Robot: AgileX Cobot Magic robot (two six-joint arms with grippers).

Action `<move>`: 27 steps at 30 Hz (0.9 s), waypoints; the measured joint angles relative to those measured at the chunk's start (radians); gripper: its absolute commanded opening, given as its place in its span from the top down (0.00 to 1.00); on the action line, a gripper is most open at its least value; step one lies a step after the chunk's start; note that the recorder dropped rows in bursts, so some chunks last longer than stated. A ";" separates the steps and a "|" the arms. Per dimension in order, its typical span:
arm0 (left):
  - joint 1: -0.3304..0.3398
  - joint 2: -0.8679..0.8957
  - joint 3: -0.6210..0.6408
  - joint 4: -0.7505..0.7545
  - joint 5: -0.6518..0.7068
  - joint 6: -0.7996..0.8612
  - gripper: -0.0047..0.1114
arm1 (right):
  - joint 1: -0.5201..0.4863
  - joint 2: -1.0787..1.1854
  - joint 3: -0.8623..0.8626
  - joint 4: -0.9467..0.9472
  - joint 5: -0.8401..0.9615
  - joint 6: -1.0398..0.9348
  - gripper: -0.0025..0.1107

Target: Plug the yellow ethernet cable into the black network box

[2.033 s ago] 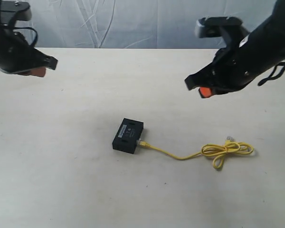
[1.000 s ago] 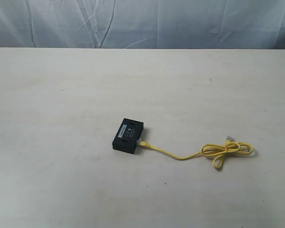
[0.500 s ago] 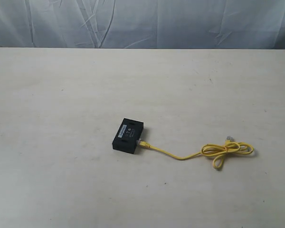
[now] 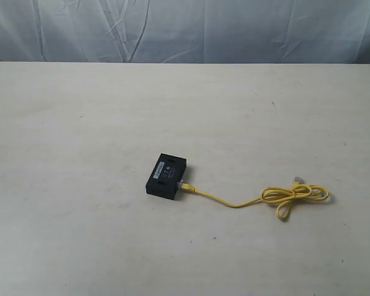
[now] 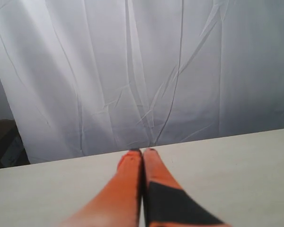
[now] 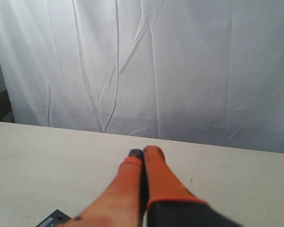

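Note:
The black network box lies flat near the middle of the table. The yellow ethernet cable runs from a plug at the box's right side out to a loose looped bundle with a clear plug beside it. Neither arm shows in the exterior view. In the left wrist view my left gripper is shut, its orange fingers pressed together with nothing between them, above bare table. My right gripper is shut and empty too, and a corner of the black network box shows at that view's edge.
A white wrinkled curtain hangs behind the table's far edge. The pale tabletop spreads around the box and cable on all sides.
Two seconds ago both arms hung over the table's far corners; they had left the exterior view by one second ago. The box and cable have not moved.

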 measured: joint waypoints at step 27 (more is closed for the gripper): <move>0.065 -0.408 0.539 0.128 -0.006 0.002 0.96 | 0.000 -0.003 0.000 0.000 -0.002 0.000 0.98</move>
